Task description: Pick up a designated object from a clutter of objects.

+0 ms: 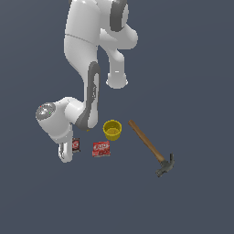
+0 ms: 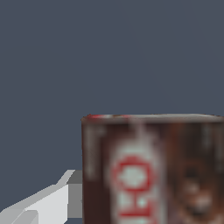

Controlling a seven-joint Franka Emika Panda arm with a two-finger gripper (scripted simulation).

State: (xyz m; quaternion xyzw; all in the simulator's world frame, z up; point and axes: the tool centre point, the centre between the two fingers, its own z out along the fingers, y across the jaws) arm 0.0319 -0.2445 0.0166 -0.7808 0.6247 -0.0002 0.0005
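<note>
Down at the bench, toward the exterior view's left, your gripper [image 1: 68, 153] sits low, right against the dark-brown box [image 1: 76, 145]. One pale finger [image 2: 43, 203] shows in the wrist view beside the box's edge; the other is out of shot, so you cannot tell whether the jaws are clenched on it or standing free.

The dark-brown box [image 2: 151, 170] fills the lower right of the wrist view close-up, red-and-white label facing the camera, top edge level. In the exterior view only a sliver shows past the arm.

Handling, as a guess: small flat carton, light, stiff across the broad faces, weaker if you squeeze hard on the thin walls. Printed skin looks smooth, so expect some slip. Take it across the narrow dimension, pads centred on opposite long sides, moderate force.

Just beside it, toward the exterior view's right, lies the red box [image 1: 101, 148] — brighter, all red, wrong one. Near that stands the yellow cup [image 1: 112, 130]. Hammer [image 1: 151, 147] lies well apart, further right.

Risk: a skewed lift brushing the red box.
</note>
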